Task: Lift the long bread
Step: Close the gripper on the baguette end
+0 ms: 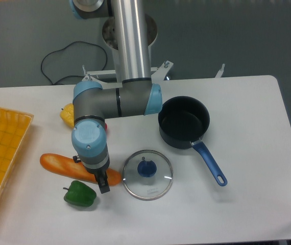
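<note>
The long bread [64,166], a glossy orange-brown loaf, lies flat on the white table at the front left, running from left to lower right. My gripper [101,179] hangs straight down over its right end, mostly hidden under the blue-grey wrist [90,145]. One dark finger [104,185] shows just past the loaf's near edge; the other finger is hidden behind the wrist. The jaws look spread across the loaf, which still rests on the table.
A green pepper [80,194] sits just in front of the bread. A glass lid [147,174] lies right of the gripper, with a dark pot with a blue handle [184,122] beyond it. A yellow pepper [67,114] peeks out behind the arm. A yellow tray [0,153] lines the left edge.
</note>
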You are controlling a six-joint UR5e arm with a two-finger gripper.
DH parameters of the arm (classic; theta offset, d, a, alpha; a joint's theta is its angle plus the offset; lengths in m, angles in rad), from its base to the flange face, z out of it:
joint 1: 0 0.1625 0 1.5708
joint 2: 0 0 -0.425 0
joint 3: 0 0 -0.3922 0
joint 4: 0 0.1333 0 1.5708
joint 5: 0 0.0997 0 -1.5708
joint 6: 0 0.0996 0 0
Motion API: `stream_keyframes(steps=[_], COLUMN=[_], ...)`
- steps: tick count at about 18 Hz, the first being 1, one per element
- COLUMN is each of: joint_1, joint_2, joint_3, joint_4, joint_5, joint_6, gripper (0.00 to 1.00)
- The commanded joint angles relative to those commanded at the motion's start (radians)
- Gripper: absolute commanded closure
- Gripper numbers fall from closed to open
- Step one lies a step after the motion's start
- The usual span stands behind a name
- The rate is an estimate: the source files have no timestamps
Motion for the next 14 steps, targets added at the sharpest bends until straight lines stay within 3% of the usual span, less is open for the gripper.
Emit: stream_keyframes(steps=[14], joint_1=[0.005], joint_2=[-0.008], joint_3=[-0.020], joint_4=[0.012], joint_5=[0.003], joint_6=[0.037], gripper=[0.06])
